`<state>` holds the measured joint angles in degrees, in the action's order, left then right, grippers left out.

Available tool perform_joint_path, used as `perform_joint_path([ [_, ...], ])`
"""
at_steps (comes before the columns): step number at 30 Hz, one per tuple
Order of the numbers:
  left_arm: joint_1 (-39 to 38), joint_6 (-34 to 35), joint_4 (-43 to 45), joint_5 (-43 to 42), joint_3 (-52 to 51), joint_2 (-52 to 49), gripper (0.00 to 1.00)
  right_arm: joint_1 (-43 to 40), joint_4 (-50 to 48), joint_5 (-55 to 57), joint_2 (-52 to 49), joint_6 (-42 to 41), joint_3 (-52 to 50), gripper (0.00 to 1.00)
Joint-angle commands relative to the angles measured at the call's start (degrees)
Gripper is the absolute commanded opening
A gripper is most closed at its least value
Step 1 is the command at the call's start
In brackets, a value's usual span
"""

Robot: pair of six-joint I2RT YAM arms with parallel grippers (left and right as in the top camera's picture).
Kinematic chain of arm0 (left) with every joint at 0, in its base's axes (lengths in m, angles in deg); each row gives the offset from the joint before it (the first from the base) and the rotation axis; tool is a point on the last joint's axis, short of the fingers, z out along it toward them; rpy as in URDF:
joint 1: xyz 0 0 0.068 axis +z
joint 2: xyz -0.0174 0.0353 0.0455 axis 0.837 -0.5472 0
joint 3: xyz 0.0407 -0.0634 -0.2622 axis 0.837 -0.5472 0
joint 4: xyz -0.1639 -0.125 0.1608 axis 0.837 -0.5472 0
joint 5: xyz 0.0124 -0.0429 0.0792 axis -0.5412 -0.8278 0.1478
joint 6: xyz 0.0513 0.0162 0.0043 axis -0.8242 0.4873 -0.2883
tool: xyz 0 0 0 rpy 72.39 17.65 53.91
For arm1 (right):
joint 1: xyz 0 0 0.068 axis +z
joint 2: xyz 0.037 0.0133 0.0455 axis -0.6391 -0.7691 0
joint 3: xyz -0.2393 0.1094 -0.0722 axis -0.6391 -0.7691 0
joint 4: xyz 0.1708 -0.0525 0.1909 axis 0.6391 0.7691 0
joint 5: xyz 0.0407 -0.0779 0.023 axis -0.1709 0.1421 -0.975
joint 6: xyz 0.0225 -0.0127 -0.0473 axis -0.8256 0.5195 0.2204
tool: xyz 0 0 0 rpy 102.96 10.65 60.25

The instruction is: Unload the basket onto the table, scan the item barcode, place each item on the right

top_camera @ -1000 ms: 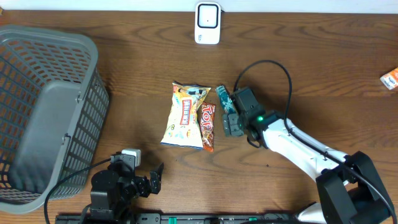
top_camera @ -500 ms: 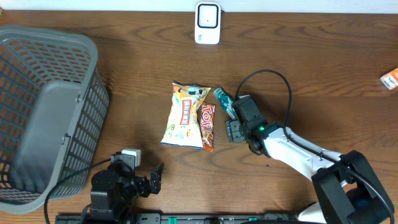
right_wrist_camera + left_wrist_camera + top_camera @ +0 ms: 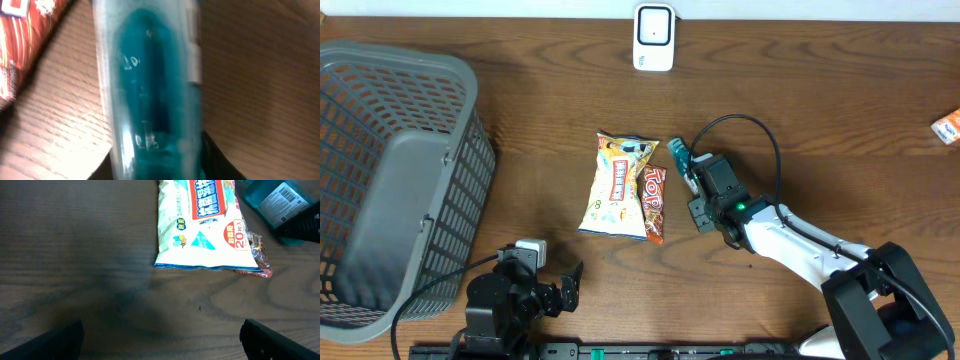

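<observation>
A teal blister package (image 3: 677, 154) with a barcode label (image 3: 281, 198) lies on the wooden table, just right of a red snack bar (image 3: 653, 203). My right gripper (image 3: 693, 180) is shut on the package's near end. In the right wrist view the package (image 3: 150, 85) fills the gap and a dark finger presses each side. The white scanner (image 3: 653, 37) stands at the table's far edge. My left gripper (image 3: 160, 342) hangs open over bare wood near the front edge, with its whole body and wrist showing.
A yellow-white snack bag (image 3: 616, 184) lies left of the red bar. A grey mesh basket (image 3: 460, 190) fills the left side. A small orange packet (image 3: 948, 127) sits at the right edge. The right arm's black cable (image 3: 760, 135) loops above the wrist.
The right jaws have closed from wide open onto the teal package, and the wrist has shifted slightly. The left arm has not moved.
</observation>
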<state>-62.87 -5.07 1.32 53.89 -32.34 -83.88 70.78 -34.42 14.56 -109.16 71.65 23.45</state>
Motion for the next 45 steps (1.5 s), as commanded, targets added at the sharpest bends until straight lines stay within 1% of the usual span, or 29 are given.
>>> perform_joint_path([
  [1, 0.2, -0.1, -2.6, -0.2, -0.2, 0.3, 1.00, 0.0, 0.3, -0.3, 0.3, 1.2, -0.5, 0.01],
  [5, 0.2, -0.1, -2.6, -0.2, -0.2, 0.3, 1.00, -0.8, 0.4, -0.8, 0.3, 1.2, -0.5, 0.01],
  [8, 0.2, -0.1, -2.6, -0.2, -0.2, 0.3, 1.00, -1.8, 0.8, -3.5, 0.5, 1.4, 0.0, 0.01],
  [14, 0.2, -0.1, -2.6, -0.3, -0.2, 0.3, 1.00, -5.5, 5.6, -21.7, 3.0, 6.8, 3.9, 0.01],
  [18, 0.2, -0.1, -2.6, -0.2, -0.2, 0.3, 1.00, -8.0, 8.2, -31.0, 5.7, 11.1, 4.5, 0.01],
  [20, 0.2, -0.1, -2.6, -0.2, -0.2, 0.3, 1.00, -8.7, 8.5, -34.5, 7.1, 11.7, 4.5, 0.01],
  [29, 0.2, -0.1, -2.6, -0.2, -0.2, 0.3, 1.00, -9.2, 10.0, -40.3, 13.4, 13.6, 4.5, 0.01],
  [35, 0.2, -0.1, -2.6, -0.2, -0.2, 0.3, 1.00, -9.2, 12.3, -42.5, 20.1, 14.0, 4.5, 0.01],
  [40, 0.2, -0.1, -2.6, -0.2, -0.2, 0.3, 1.00, -9.2, 16.2, -45.2, 26.0, 14.0, 4.5, 0.01],
  [45, 0.2, -0.1, -2.6, -0.2, -0.2, 0.3, 1.00, -9.2, 23.4, -48.9, 29.2, 15.1, 4.5, 0.01],
])
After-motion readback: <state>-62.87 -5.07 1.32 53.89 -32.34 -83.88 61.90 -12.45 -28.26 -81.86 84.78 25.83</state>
